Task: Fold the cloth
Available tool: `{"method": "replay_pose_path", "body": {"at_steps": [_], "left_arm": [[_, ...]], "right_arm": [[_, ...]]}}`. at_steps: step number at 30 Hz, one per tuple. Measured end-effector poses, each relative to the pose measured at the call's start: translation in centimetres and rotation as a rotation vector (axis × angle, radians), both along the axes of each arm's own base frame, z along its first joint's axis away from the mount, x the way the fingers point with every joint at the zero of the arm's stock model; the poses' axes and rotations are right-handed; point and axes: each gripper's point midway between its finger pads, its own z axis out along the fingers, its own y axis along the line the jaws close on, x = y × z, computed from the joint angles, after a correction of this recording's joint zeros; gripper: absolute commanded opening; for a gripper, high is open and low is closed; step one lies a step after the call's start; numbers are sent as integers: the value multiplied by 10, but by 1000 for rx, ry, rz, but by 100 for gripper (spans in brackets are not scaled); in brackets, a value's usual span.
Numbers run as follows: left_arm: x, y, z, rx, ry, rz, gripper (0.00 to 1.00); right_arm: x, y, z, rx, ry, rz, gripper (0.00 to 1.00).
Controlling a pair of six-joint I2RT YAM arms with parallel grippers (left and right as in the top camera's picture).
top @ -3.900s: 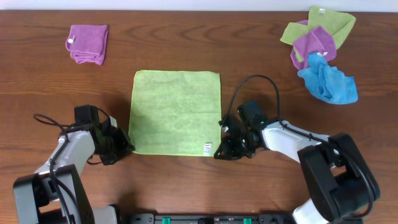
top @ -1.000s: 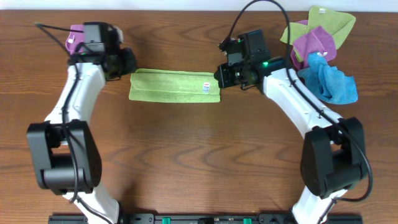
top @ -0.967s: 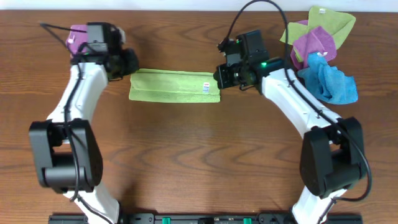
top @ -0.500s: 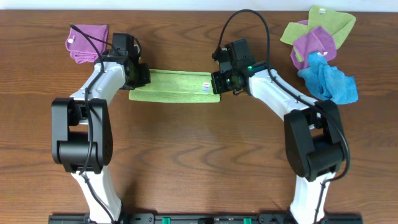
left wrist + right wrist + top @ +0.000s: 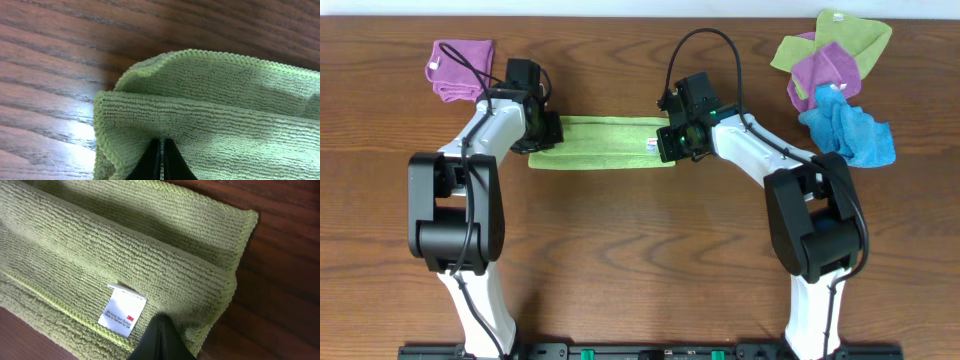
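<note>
The lime-green square microfibre towel [image 5: 602,142] lies as a narrow double-layered strip on the brown wooden table [image 5: 640,260], towards its far side, stretched crosswise between my two arms. So the first fold looks made, with one half laid over the other but the edges not matched (the top layer's edge is folded back, well short of the far edge). My left gripper [image 5: 161,150] has its fingers pressed together on the top layer at that end, apparently pinching a bit of the pile. My right gripper [image 5: 159,322] is likewise closed at the opposite corner, just beside the small white tag [image 5: 122,309], and seems to nip the hem there. As I judge it, I am at the end of the laying-down step. Next I should release both corners and lift clear without dragging the top layer. Then I take one short end and carry it over to the other for the second fold.
</note>
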Motion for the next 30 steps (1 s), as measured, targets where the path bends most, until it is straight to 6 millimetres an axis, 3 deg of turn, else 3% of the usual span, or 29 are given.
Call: {"method": "replay_pose_path", "body": {"at_steps": [5, 14, 18, 30], "left_arm": [[-1, -12, 0, 22, -3, -27, 6], [-3, -67, 2, 11, -38, -117, 6], [-4, -68, 2, 9, -33, -104, 6], [-5, -66, 2, 6, -24, -52, 6]], "right_arm": [[-3, -9, -2, -45, 21, -24, 1], [2, -50, -3, -83, 68, -122, 1], [5, -64, -4, -87, 83, -153, 1], [-4, -72, -4, -128, 118, -160, 1]]}}
